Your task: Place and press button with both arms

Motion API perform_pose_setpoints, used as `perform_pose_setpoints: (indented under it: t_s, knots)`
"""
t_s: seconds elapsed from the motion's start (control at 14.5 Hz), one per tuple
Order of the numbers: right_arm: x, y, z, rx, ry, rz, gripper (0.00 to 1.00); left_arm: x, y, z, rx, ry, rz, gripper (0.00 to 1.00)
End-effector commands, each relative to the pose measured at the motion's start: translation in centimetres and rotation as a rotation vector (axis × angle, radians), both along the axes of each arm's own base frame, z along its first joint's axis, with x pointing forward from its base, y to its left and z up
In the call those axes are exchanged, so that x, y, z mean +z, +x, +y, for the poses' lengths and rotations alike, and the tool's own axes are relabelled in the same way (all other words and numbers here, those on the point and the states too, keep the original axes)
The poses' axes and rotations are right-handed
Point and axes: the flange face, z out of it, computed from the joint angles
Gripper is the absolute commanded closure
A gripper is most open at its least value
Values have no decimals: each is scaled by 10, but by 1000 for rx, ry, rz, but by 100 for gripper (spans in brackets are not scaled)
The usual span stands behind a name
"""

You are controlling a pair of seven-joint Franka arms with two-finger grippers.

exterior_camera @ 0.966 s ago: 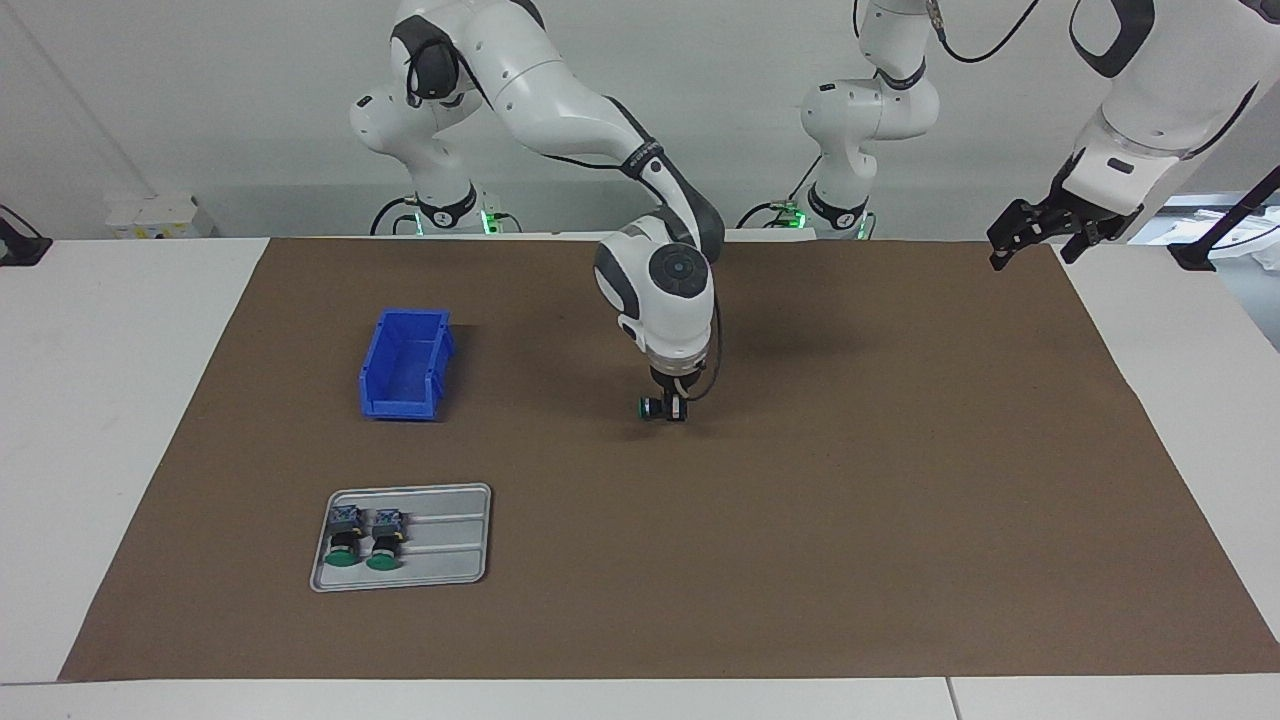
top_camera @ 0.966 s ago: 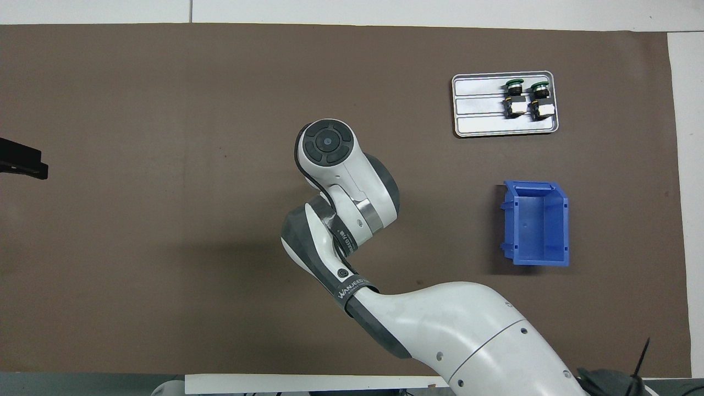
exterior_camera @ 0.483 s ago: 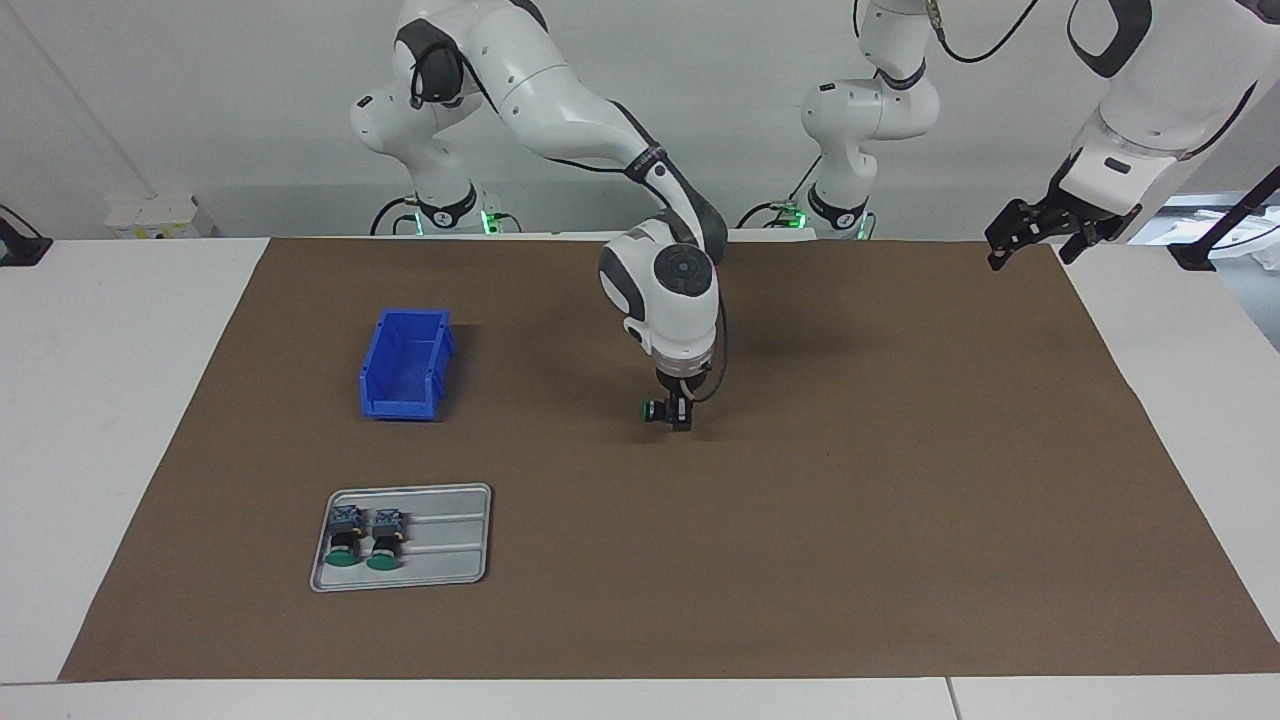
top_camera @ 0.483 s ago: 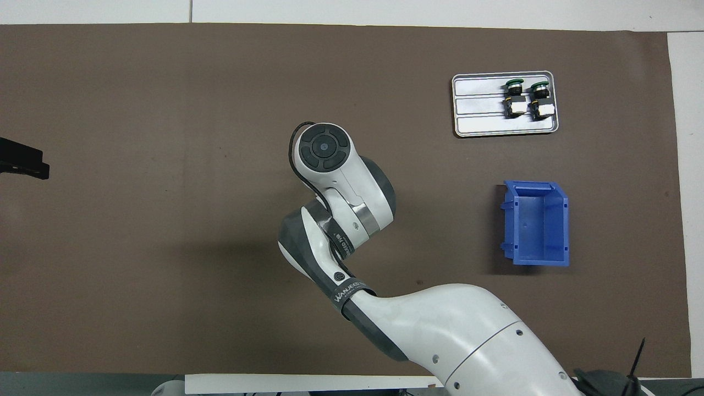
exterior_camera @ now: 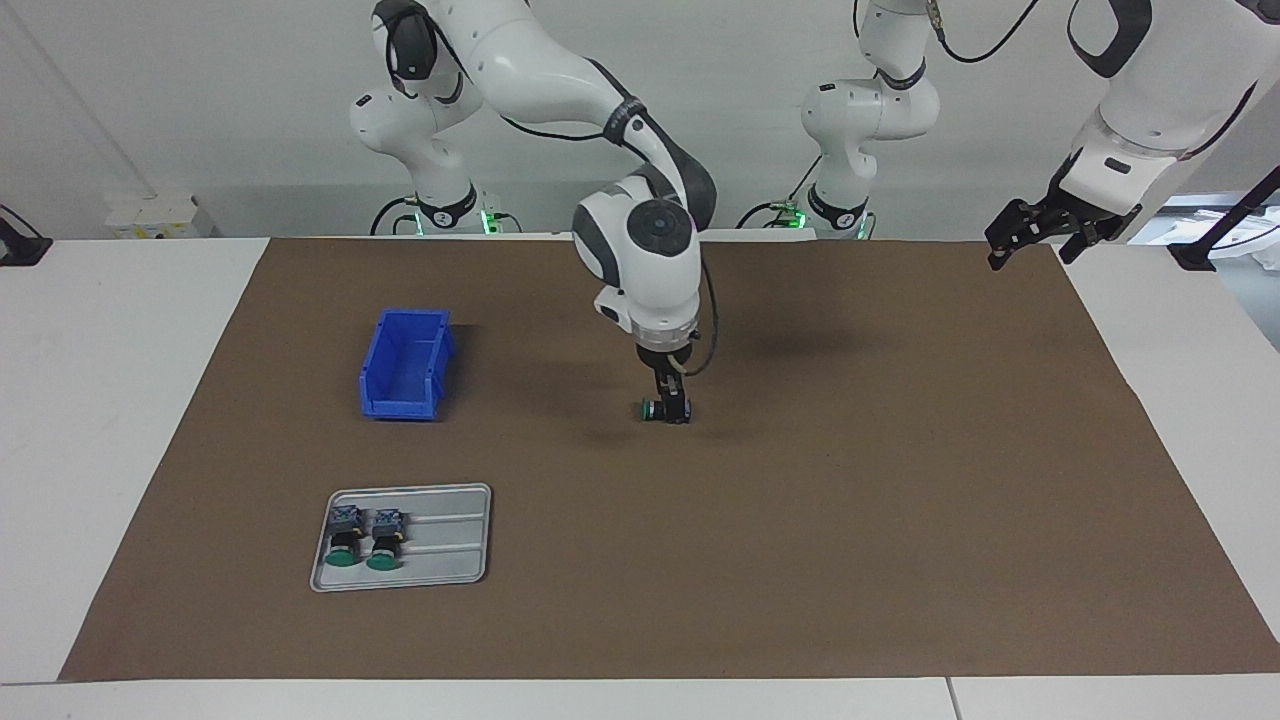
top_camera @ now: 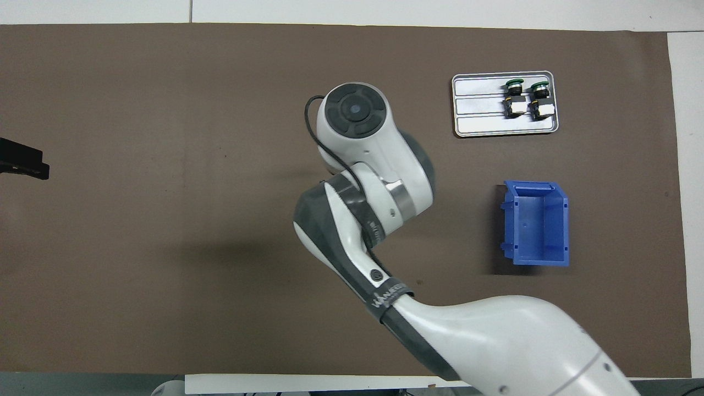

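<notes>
The button (exterior_camera: 657, 409) lies on its side at the middle of the brown mat, its green cap toward the right arm's end of the table. My right gripper (exterior_camera: 676, 408) points straight down and is open above the button. In the overhead view the right arm's wrist (top_camera: 357, 110) hides the gripper and the button. My left gripper (exterior_camera: 1030, 250) waits open and empty in the air over the mat's corner at the left arm's end. Only its tip shows in the overhead view (top_camera: 22, 165).
A grey tray (exterior_camera: 450, 540) holds two identical green-capped buttons (exterior_camera: 345, 540) at the right arm's end, farther from the robots. A blue bin (exterior_camera: 405, 365) stands open nearer to the robots than the tray. Two slimmer white arms stand at the table's back.
The right arm's wrist has risen and swung upright over the button, while the button stayed at the same spot on the mat. The left arm has not moved.
</notes>
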Motion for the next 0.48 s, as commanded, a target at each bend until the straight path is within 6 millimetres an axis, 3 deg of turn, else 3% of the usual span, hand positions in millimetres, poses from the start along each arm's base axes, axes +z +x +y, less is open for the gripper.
perform_pose_setpoints:
  t_s: [0.0,0.14,0.35,0.41]
  knots:
    - [61,6,-77,87,31,-13,2,-1,-10,0,32,10,0,0]
    - [83,12,-123,211,38,-22,2,-1,-9,-4,138,18,-15,0]
    - [96,22,-198,444,46,-15,2,-3,-7,-14,246,25,-23,0]
    - [104,23,-225,516,50,-22,2,-7,-7,-25,274,30,-20,0]
